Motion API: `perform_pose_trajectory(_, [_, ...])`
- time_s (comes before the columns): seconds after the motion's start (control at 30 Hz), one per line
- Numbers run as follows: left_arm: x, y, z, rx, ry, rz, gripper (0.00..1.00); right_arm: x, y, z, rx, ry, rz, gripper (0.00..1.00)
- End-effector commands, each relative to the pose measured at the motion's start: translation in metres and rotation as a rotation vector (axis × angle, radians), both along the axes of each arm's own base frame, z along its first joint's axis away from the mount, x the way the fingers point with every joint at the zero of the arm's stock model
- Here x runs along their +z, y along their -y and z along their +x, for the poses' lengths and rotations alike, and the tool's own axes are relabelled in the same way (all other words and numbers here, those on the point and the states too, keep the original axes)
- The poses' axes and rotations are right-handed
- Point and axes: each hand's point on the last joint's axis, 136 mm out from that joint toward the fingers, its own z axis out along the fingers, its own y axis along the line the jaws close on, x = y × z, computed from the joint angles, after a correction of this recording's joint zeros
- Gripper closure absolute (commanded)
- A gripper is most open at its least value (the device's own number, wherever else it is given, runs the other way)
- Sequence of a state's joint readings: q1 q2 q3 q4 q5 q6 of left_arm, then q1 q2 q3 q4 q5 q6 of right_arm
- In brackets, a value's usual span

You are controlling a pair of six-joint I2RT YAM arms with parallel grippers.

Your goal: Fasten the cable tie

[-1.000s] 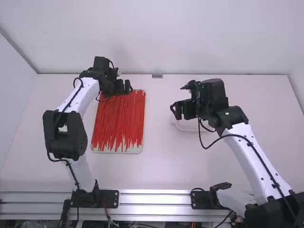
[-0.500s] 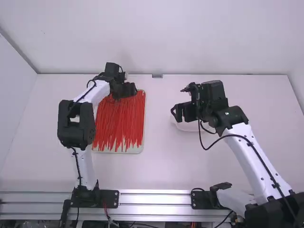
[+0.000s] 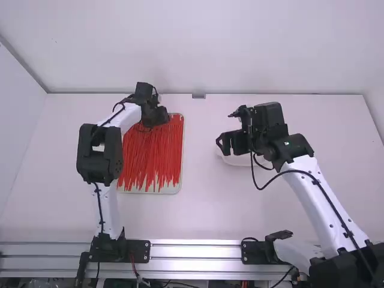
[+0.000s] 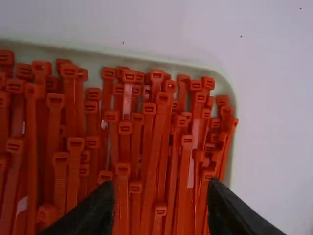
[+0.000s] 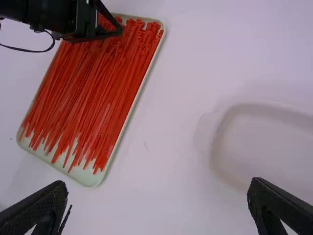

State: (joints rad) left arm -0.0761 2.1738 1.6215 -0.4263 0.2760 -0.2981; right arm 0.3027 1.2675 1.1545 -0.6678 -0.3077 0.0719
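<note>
Several red cable ties [image 3: 153,153] lie side by side on a pale tray [image 3: 147,192] left of the table's middle. My left gripper [image 3: 153,115] hangs low over the tray's far end. In the left wrist view it [image 4: 159,215] stands open, with the ties' heads [image 4: 146,137] just beneath and between its fingers. My right gripper [image 3: 228,143] hovers right of the middle, above a clear shallow container [image 3: 240,159]. It [image 5: 156,210] is open and holds nothing. The right wrist view takes in the ties [image 5: 93,93] and the left gripper [image 5: 98,24] at their far end.
The clear container [image 5: 264,142] sits on the white table right of the tray [image 5: 98,182]. Bare table surrounds both. A wall runs along the table's far edge, close behind the tray [image 4: 122,56].
The left arm's elbow has swung right and its gripper has shifted right and settled over the tray's far end. The right arm has stayed put.
</note>
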Motion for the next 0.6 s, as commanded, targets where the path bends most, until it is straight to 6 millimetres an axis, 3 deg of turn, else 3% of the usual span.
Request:
perform_pose_trajectory(0.0, [-0.0174,0.0014,0.0,0.022,-0.04,-0.005,0.53,0.0158,-0.0031,0.001,0.01,0.037,0.015,0.02])
perform_pose_trajectory(0.57, [-0.0241,-0.0064,0.0014,0.035,-0.035,0.032,0.6,0.0121,0.0007,-0.0004,-0.006,0.023,-0.005,0.02])
